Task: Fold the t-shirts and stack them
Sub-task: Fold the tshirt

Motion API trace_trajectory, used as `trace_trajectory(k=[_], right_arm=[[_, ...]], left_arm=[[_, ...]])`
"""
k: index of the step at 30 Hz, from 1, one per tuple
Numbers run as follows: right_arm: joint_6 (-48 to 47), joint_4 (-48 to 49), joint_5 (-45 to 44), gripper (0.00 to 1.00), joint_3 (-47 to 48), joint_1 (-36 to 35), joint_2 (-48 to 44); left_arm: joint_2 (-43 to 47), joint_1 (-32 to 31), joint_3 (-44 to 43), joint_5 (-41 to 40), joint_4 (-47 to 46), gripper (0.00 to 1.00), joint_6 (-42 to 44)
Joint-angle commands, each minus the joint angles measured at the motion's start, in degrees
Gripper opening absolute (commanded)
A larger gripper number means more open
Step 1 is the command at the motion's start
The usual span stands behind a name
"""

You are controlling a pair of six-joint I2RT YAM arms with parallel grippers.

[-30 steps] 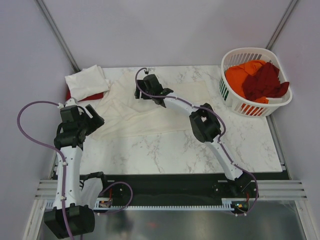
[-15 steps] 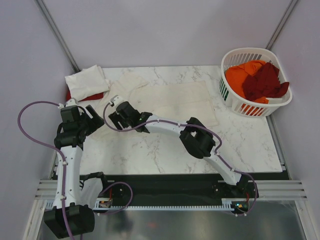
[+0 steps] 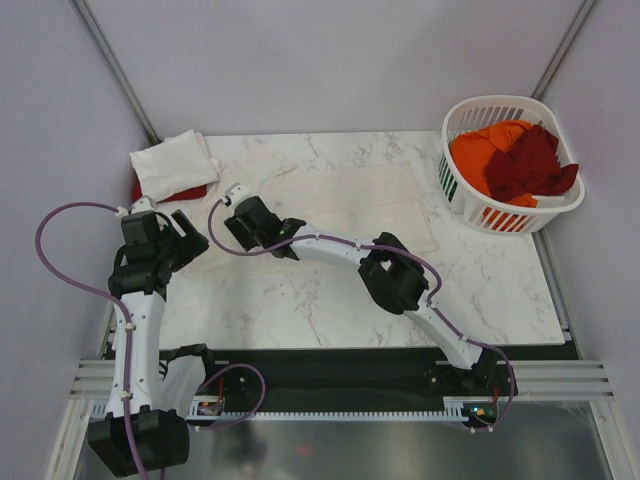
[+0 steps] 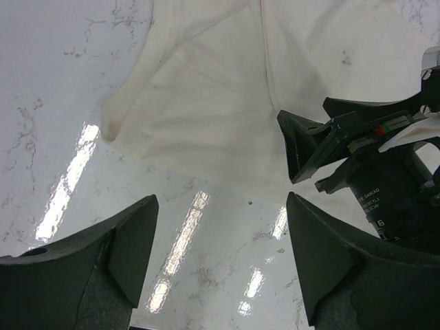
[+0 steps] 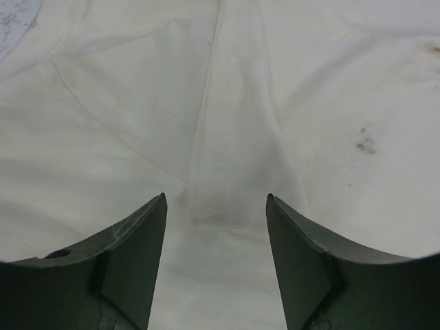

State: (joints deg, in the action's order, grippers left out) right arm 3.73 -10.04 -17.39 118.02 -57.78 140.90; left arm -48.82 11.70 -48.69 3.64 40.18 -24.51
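Note:
A large cream-white t-shirt (image 3: pixel 340 205) lies spread flat across the back half of the marble table (image 3: pixel 330 305). My right gripper (image 3: pixel 243 222) hovers low over its near left part, jaws open. In the right wrist view the shirt's cloth (image 5: pixel 227 103) and a seam fill the space under the open gripper (image 5: pixel 216 254), with nothing pinched. My left gripper (image 3: pixel 188 232) stands open at the shirt's left edge. The left wrist view has bare marble between its fingers (image 4: pixel 220 261), the shirt's sleeve (image 4: pixel 206 89) beyond them, and the right gripper (image 4: pixel 323 148) at the right.
A folded cream-white shirt (image 3: pixel 172 160) rests on a red one (image 3: pixel 180 192) at the back left corner. A white slatted basket (image 3: pixel 455 175) at the back right holds orange (image 3: pixel 480 150) and dark maroon (image 3: pixel 530 165) shirts.
My right arm swung from the shirt's back middle to its near left part. The shirt still lies spread flat. The left arm stayed still.

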Motion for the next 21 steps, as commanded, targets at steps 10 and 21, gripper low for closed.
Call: trace_trajectory(k=[10, 21], right_arm=[[0.1, -0.5, 1.0, 0.61, 1.4, -0.3, 2.8], [0.3, -0.6, -2.2, 0.21, 2.7, 0.3, 3.5]], left_arm=[[0.6, -0.1, -0.2, 1.1, -1.4, 0.82, 2.5], [0.3, -0.1, -0.2, 1.2, -1.4, 0.82, 2.5]])
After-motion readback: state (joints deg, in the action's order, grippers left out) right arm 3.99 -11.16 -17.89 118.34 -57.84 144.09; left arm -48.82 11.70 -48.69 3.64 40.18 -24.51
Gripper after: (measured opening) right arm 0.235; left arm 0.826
